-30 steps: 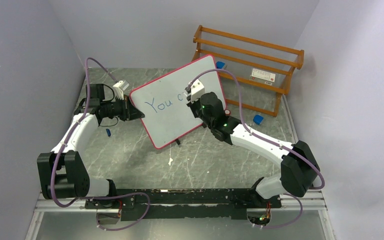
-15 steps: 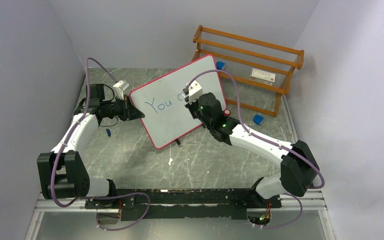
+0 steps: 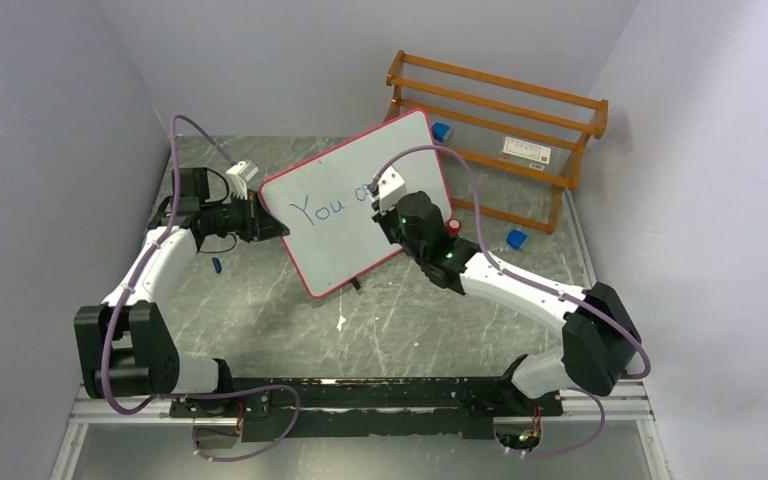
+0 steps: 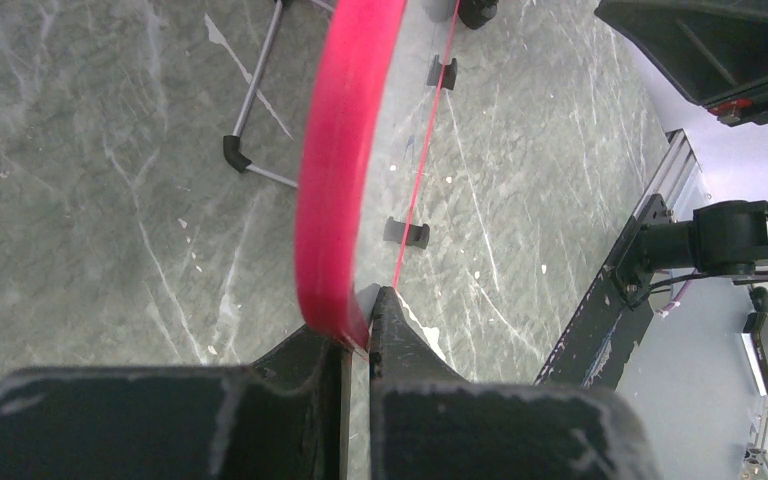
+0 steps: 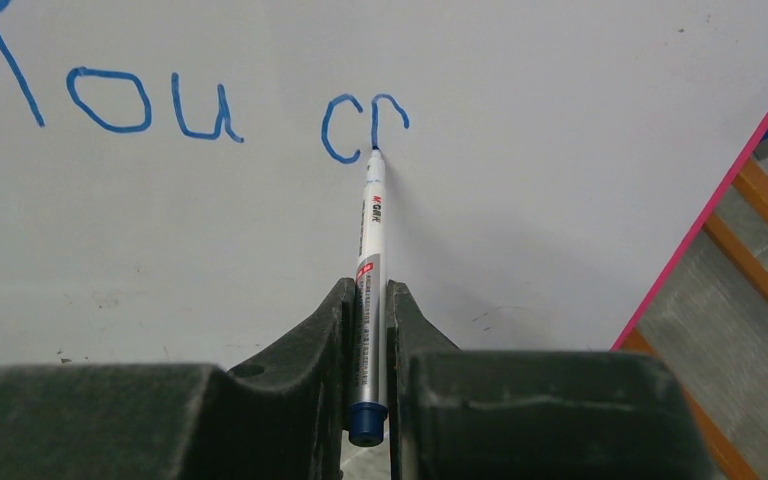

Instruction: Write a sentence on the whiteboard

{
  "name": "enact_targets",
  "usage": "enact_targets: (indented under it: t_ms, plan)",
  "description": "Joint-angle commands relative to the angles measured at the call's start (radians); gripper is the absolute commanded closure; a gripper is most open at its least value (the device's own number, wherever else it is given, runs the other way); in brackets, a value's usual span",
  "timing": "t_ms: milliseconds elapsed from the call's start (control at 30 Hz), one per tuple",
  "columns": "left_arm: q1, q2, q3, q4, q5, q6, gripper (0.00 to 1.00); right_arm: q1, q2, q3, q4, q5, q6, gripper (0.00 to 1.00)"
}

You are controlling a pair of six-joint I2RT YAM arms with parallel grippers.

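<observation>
On the worktop (image 3: 410, 320) the whiteboard (image 3: 345, 255) stands tilted back, white with a thin pink-red frame. My left hand (image 4: 365, 322) is clamped on its frame at the left edge. The sentence (image 5: 210, 110), in blue, reads "You c" plus a half-made letter. My right hand (image 5: 368, 300) pinches a marker (image 5: 371, 230), its tip touching that last stroke.

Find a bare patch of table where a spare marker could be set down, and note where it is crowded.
The widest bare stretch of table lies between the near corner of the whiteboard and the base rail; only a small white scrap sits there. Crowded: the far right, where the wooden rack and a blue block close in.
</observation>
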Motion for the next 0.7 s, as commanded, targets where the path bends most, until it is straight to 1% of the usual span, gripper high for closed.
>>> enact_targets:
  t_ms: [0, 167, 433, 667]
  plan:
    - [0.028, 0.007, -0.008, 0.028, -0.160, 0.078, 0.95, 0.005, -0.020, -0.029, -0.024, 0.015, 0.010, 1.00]
    - [0.027, 0.006, -0.009, 0.029, -0.159, 0.077, 0.95, 0.005, -0.026, -0.036, -0.022, 0.035, 0.009, 1.00]
    - [0.027, 0.006, -0.011, 0.031, -0.154, 0.077, 0.95, 0.003, -0.006, -0.018, 0.025, 0.078, -0.001, 1.00]
    - [0.027, 0.007, -0.011, 0.030, -0.150, 0.078, 0.95, -0.002, 0.015, 0.002, 0.058, 0.074, -0.002, 1.00]
